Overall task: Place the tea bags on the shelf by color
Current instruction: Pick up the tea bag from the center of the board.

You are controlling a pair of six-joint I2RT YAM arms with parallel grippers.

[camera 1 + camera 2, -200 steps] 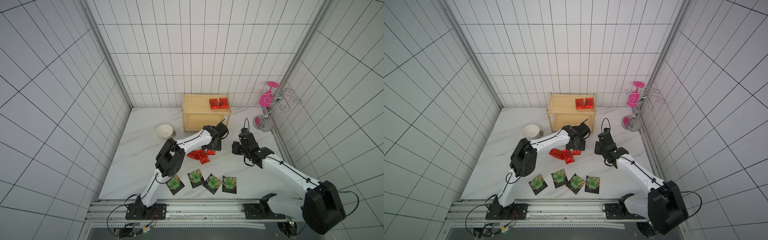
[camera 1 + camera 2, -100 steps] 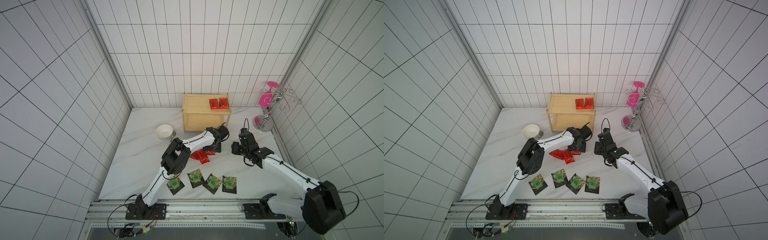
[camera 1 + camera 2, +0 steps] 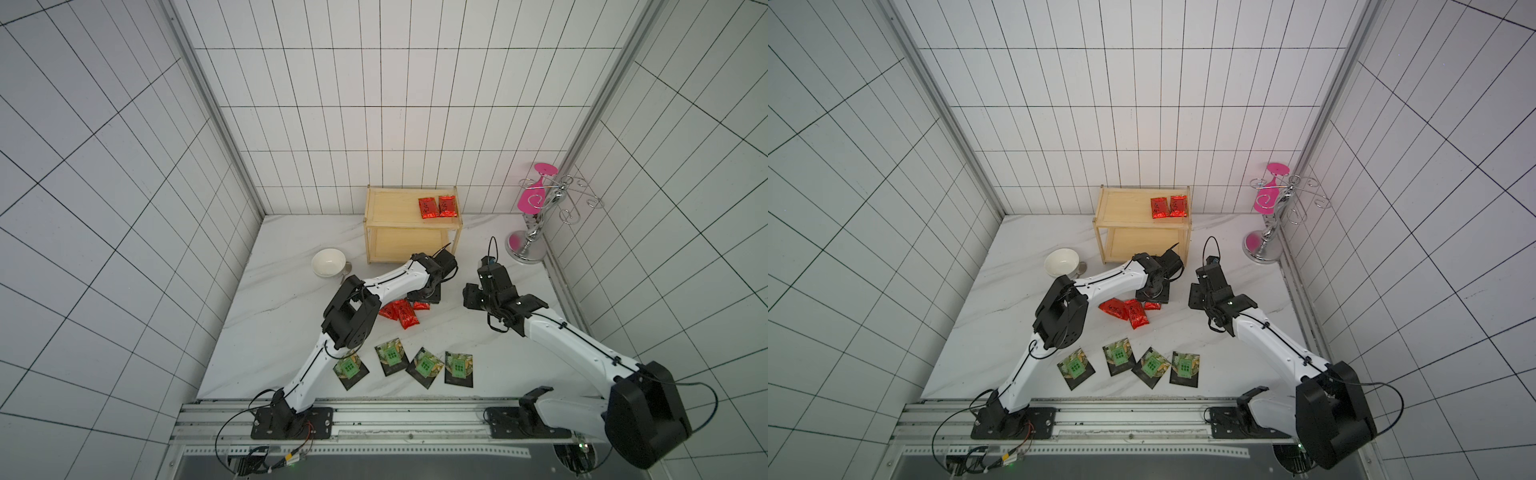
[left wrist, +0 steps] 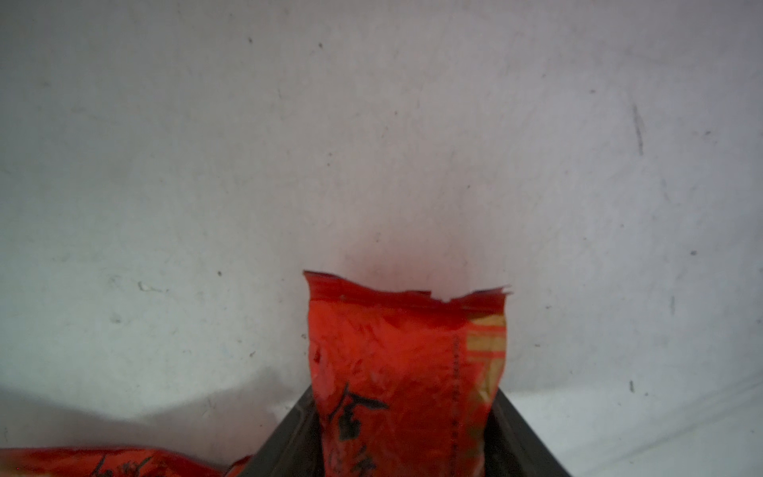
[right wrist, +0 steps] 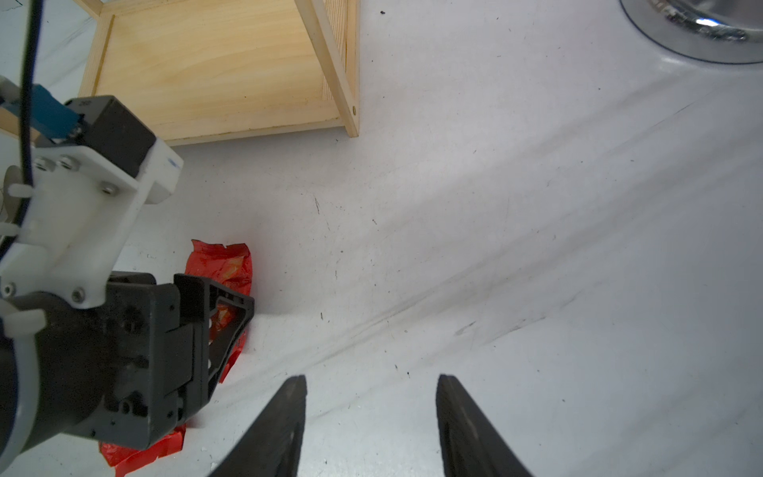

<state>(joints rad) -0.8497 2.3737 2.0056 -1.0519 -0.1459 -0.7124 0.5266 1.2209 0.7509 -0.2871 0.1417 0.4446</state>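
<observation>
- White-tiled booth, marbled worktop point(image 3: 291, 299): the left claw point(image 3: 424, 296) is down on a red packet point(image 4: 406, 363) at mid-worktop, just in front of the wooden shelf point(image 3: 390, 208).
- In the left wrist view the packet lies between the jaws with its long axis running out along them. Its torn end sticks out past the tips, and the jaws span its short width.
- Both jaws flank the foil closely, but whether they have bitten cannot be told.
- The right claw point(image 5: 371, 378) hangs released and empty over bare worktop, just right of the left one and apart from the packet. The left arm is plainly the nearer.
- Two red packets point(image 3: 437, 206) sit side by side at the right end of the shelf's top tier, farther back than the claw and higher.
- By this reading, the coming move is a lift and a carry away toward the far wall, up over the tray rim to join them.
- A loose heap of red packets point(image 3: 399, 313) lies just to the left of the claw and nearer.
- Four green-labelled sachets point(image 3: 424, 368) line the near edge, well apart from both claws.
- The shelf's lower tier looks bare.
</observation>
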